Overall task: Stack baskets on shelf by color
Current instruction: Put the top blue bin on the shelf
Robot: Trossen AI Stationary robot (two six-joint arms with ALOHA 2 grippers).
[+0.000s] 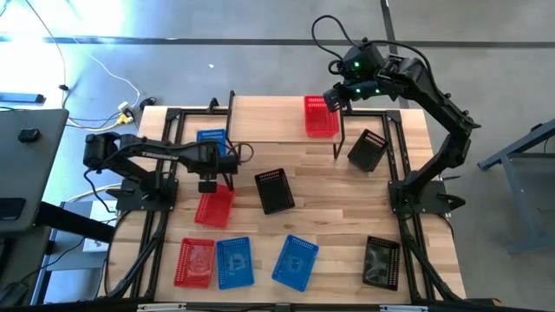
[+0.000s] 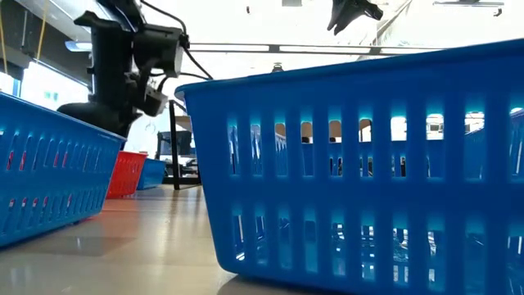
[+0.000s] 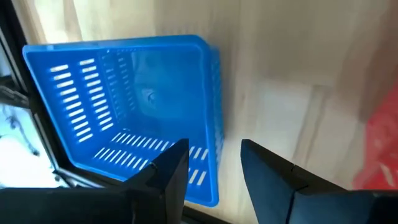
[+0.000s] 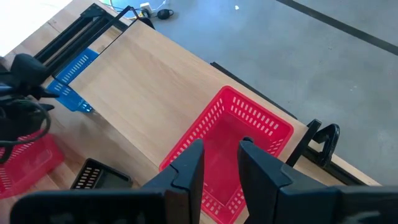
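Observation:
A blue basket (image 3: 124,106) (image 1: 211,139) stands on wood by the left end of the shelf (image 1: 277,117). My left gripper (image 3: 214,158) (image 1: 222,170) hangs open over that basket's near corner, one finger above its inside and one outside it. I cannot tell whether it touches the basket. A red basket (image 4: 230,149) (image 1: 321,117) stands on the shelf's right part. My right gripper (image 4: 221,155) (image 1: 334,100) is held high above it, open, with nothing between its fingers.
A red basket (image 1: 214,206) and a black one (image 1: 275,191) lie mid-table. Another black basket (image 1: 368,150) sits tilted by the shelf's right leg. Along the near edge lie a red (image 1: 194,262), two blue (image 1: 233,262) (image 1: 296,260) and a black basket (image 1: 381,262).

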